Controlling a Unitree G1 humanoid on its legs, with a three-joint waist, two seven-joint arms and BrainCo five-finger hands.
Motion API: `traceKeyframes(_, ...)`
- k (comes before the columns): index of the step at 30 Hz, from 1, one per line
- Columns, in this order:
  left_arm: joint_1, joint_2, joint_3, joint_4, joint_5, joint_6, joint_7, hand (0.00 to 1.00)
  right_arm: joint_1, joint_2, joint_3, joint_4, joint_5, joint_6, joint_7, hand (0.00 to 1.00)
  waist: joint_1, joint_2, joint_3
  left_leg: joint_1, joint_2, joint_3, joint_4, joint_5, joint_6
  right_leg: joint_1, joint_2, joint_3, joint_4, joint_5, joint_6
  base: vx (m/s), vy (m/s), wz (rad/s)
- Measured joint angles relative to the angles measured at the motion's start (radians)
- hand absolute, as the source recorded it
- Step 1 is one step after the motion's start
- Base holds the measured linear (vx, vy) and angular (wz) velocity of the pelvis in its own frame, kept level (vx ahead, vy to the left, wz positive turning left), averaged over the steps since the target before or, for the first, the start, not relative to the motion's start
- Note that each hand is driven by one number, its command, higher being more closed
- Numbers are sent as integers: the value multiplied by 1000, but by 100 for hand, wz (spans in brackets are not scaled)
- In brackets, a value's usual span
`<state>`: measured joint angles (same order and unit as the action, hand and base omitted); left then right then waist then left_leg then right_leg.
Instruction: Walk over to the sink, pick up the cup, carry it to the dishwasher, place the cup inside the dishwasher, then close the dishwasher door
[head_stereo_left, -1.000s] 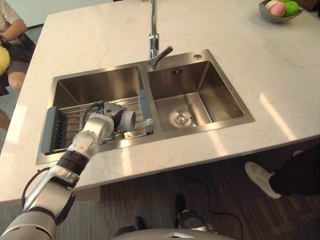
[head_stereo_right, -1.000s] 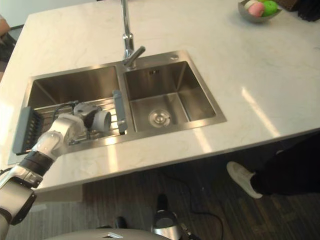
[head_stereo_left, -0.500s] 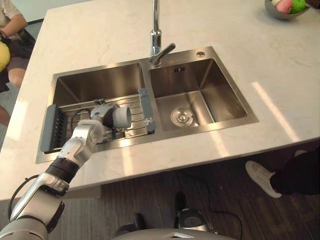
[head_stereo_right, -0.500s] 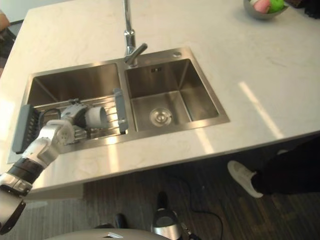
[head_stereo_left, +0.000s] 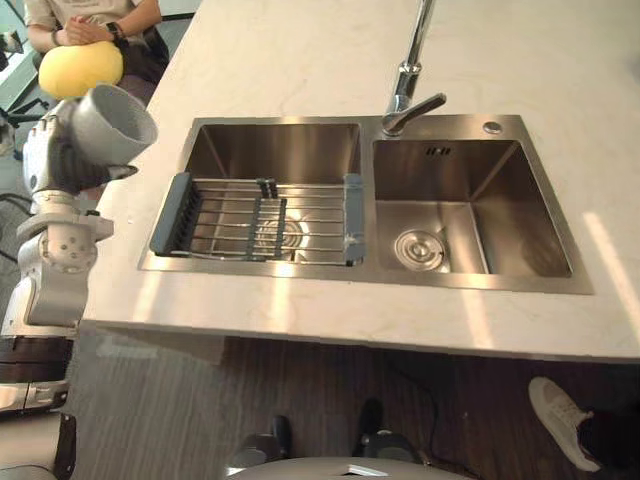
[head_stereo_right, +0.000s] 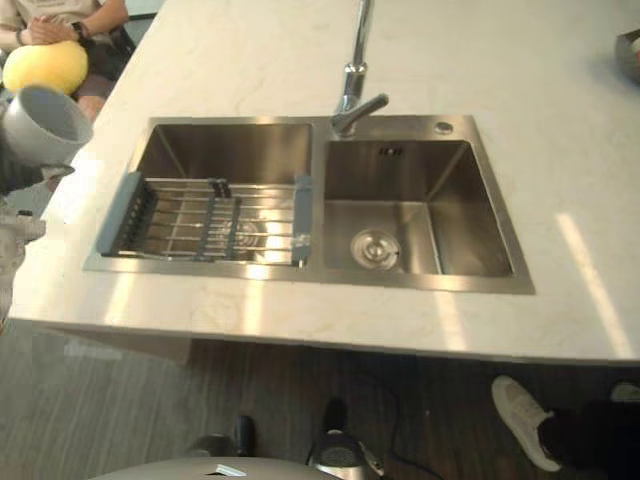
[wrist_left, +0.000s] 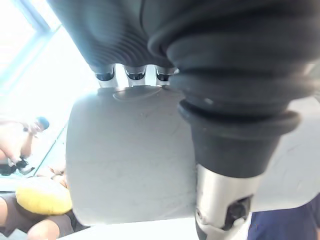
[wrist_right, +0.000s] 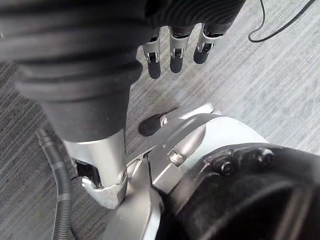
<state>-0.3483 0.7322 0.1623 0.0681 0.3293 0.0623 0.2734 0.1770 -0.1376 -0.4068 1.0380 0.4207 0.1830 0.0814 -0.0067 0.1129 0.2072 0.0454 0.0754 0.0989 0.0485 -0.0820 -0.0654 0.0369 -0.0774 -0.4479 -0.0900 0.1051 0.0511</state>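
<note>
A grey cup (head_stereo_left: 112, 125) is held up in the air off the counter's left end, mouth tilted toward the sink. My left hand (head_stereo_left: 52, 160) is shut on it; in the left wrist view the fingers (wrist_left: 134, 75) lie over the cup (wrist_left: 130, 155) and the thumb (wrist_left: 225, 200) presses its side. The steel double sink (head_stereo_left: 360, 272) lies to the right of the cup, lower down. My right hand (wrist_right: 175, 50) hangs over the floor with relaxed fingers, holding nothing.
A grey-ended wire rack (head_stereo_left: 255, 215) spans the left basin, and a faucet (head_stereo_left: 405, 90) stands behind the divider. A seated person with a yellow cushion (head_stereo_left: 80, 65) is just beyond the cup. Someone's white shoe (head_stereo_left: 565, 410) shows at the lower right.
My left hand has lifted the cup off the rack, up and out past the counter's left end. The camera has swung left, so the sink sits further right.
</note>
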Motion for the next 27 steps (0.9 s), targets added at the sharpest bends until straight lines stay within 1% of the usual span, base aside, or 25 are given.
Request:
traceKeyframes(1, 9, 0, 15, 1, -12, -10, 11, 100, 0, -1, -1, 0, -7, 0, 1, 0, 4, 1, -1, -2, 0, -5, 1, 2, -1, 1, 0, -4, 0, 0, -1, -22, -2, 17)
traceKeyframes(3, 40, -2, 76, 18, -58, -57, 49, 100, 1, -1, -8, 3, -40, 2, 4, 0, 13, 2, -17, -23, 1, -20, 7, 11, -5, -7, -1, -12, 0, -2, -7, -24, -2, 23)
traceKeyframes(5, 81, -9, 152, 38, -105, -97, 73, 100, 2, -2, -24, 4, -76, 22, 6, 0, 24, 1, -21, -52, -1, -28, 47, 23, -15, 1, -6, -40, 1, -6, -13, -25, -9, 35)
traceKeyframes(6, 96, -12, 172, 43, -114, -107, 83, 100, 3, -3, -30, 6, -79, 29, 6, 0, 30, 1, -21, -63, -4, -34, 67, 25, -19, 6, -9, -51, 3, -7, -14, -38, -21, 56)
traceKeyframes(7, 125, -34, 217, 46, -129, -121, 95, 100, 8, -9, -31, 12, -88, 40, 6, 0, 42, 1, -20, -83, -12, -45, 106, 37, -37, 25, -19, -81, 8, -10, -19, -46, -28, 77)
traceKeyframes(8, 160, -67, 267, 45, -131, -142, 98, 100, 18, -11, -30, 13, -113, 45, 6, 0, 52, 0, -21, -93, -21, -41, 124, 64, -42, 50, -29, -120, 8, -16, -25, -49, -35, 87)
traceKeyframes(9, 181, -82, 293, 40, -131, -152, 100, 100, 22, -9, -30, 13, -118, 45, 6, 0, 58, 1, -21, -98, -24, -34, 127, 74, -42, 62, -33, -141, 8, -20, -29, -84, -43, 97)
traceKeyframes(10, 233, -114, 343, 17, -131, -163, 104, 100, 31, -11, -29, 13, -140, 45, 5, 0, 70, 4, -28, -104, -24, -1, 124, 92, -32, 78, -36, -186, 10, -28, -35, -109, -28, 108)
traceKeyframes(11, 280, -147, 384, -12, -132, -171, 109, 100, 43, -16, -30, 7, -155, 41, 3, 0, 80, 11, -33, -115, -18, 55, 122, 94, 17, 83, -44, -241, 24, -41, -41, -155, 25, 114)
traceKeyframes(12, 302, -162, 398, -25, -133, -180, 114, 100, 49, -19, -30, 6, -155, 36, 1, 0, 87, 15, -35, -119, -4, 103, 143, 69, 52, 78, -50, -273, 37, -54, -48, -164, 94, 127)
traceKeyframes(13, 348, -194, 424, -57, -148, -192, 123, 100, 59, -22, -30, 1, -154, 31, -1, 0, 94, 7, -40, -149, 24, 197, 235, 14, 95, 74, -74, -325, 63, -69, -47, -135, 123, 114)
traceKeyframes(14, 385, -222, 437, -71, -155, -203, 138, 100, 61, -22, -30, 0, -154, 24, -3, 0, 103, -4, -46, -157, 36, 257, 309, -21, 110, 70, -109, -356, 83, -70, -45, -101, 157, 124)
traceKeyframes(15, 421, -248, 442, -73, -168, -218, 145, 100, 69, -21, -29, 2, -155, 9, -6, 0, 113, -23, -56, -162, 57, 307, 379, -51, 119, 62, -145, -394, 101, -69, -46, -86, 192, 123)
traceKeyframes(16, 471, -286, 450, -75, -180, -237, 163, 100, 84, -20, -37, -1, -162, -13, -18, 0, 120, -21, -97, -174, 122, 368, 475, -84, 137, 32, -183, -446, 143, -74, -48, -93, 273, 144)
traceKeyframes(17, 510, -320, 454, -71, -200, -264, 180, 100, 98, -27, -57, -1, -162, -35, -34, 0, 121, 11, -129, -172, 226, 412, 528, -37, 178, 9, -205, -484, 210, -101, -43, -64, 277, 140)
traceKeyframes(18, 522, -336, 455, -62, -211, -283, 183, 100, 97, -42, -78, -5, -162, -49, -40, 0, 128, 39, -145, -187, 256, 418, 522, -1, 162, -12, -215, -489, 280, -130, -27, -72, 344, 153)
traceKeyframes(19, 514, -359, 442, -24, -229, -305, 184, 100, 79, -51, -90, 1, -165, -66, -47, 0, 122, 40, -148, -217, 199, 425, 467, -2, 185, -97, -251, -452, 383, -190, -9, -162, 235, 150)
traceKeyframes(20, 502, -380, 432, 5, -243, -309, 184, 100, 57, -49, -89, 9, -187, -76, -53, 0, 111, 28, -151, -209, 140, 374, 312, 13, 194, -146, -216, -438, 410, -233, -26, -217, 108, 234)
traceKeyframes(21, 448, -384, 418, 13, -250, -312, 177, 100, 36, -16, -107, 32, -217, -102, -80, 0, 75, -37, -132, -173, 80, 357, 223, 21, 202, -141, -174, -430, 289, -177, -99, -217, -75, 235)
traceKeyframes(22, 429, -412, 393, 18, -250, -320, 176, 100, 33, -22, -122, 41, -231, -111, -91, 0, 67, -19, -124, -163, 130, 398, 298, -31, 202, -117, -184, -482, 305, -161, -94, -173, -25, 234)
traceKeyframes(23, 439, -438, 341, -3, -250, -323, 167, 100, 21, -40, -129, 39, -265, -118, -128, 0, 73, -12, -112, -89, 153, 455, 272, -40, 98, -99, -229, -530, 356, -161, -81, -177, 179, 181)
traceKeyframes(24, 468, -443, 277, -33, -250, -323, 133, 100, 16, -62, -135, 23, -305, -157, -159, 0, 67, -3, -105, -58, 101, 449, 173, -15, 27, -89, -281, -571, 396, -160, -68, -172, 287, 140)
traceKeyframes(25, 481, -443, 249, -54, -250, -323, 120, 100, 16, -69, -135, 8, -314, -170, -167, 0, 68, 0, -105, -51, 76, 443, 134, -12, 22, -82, -299, -590, 405, -154, -58, -163, 360, 126)
traceKeyframes(26, 505, -443, 214, -98, -250, -324, 96, 100, 4, -75, -126, -11, -333, -190, -190, 0, 81, -5, -103, -34, 24, 413, 67, 16, 23, -66, -337, -614, 405, -138, -55, -178, 301, 91)
traceKeyframes(27, 533, -444, 194, -135, -250, -323, 75, 100, -12, -69, -109, -31, -349, -201, -205, 0, 94, -10, -99, -21, -8, 390, 37, 28, 34, -41, -346, -618, 378, -105, -53, -165, 270, 79)
